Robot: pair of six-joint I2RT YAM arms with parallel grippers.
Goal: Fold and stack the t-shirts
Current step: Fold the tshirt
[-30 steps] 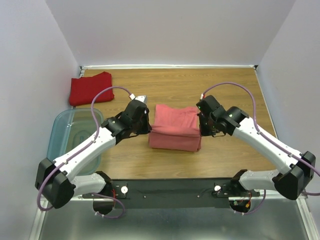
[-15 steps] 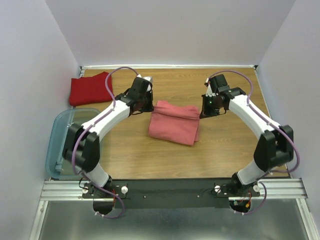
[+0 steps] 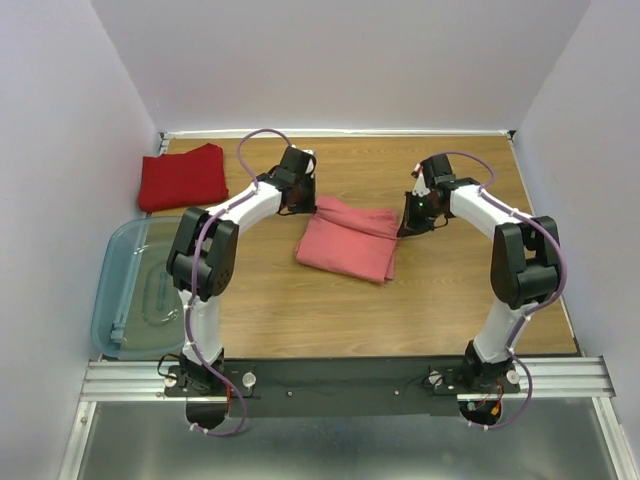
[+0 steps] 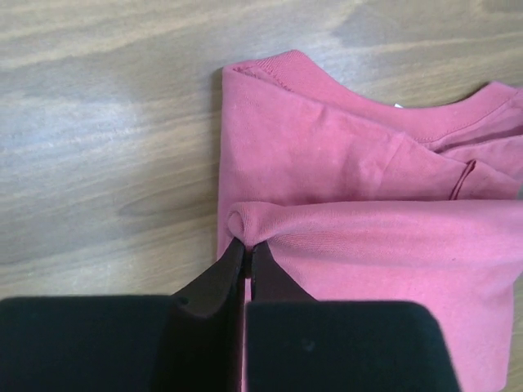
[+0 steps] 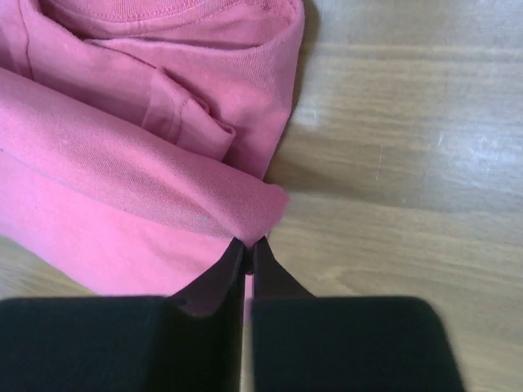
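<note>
Two pinched far corners, salmon shirt

Bare table near, bin — red shirt — left

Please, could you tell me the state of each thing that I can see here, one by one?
salmon-pink t-shirt: folded over, flat on the table, a fold pinched at both side edges.
deep red t-shirt: folded, lying alone in the far left corner, not stacked.
plastic bin: at the left edge, untouched.
left pincer: shut on the salmon-pink t-shirt.
right pincer: shut on the salmon-pink t-shirt.
</note>
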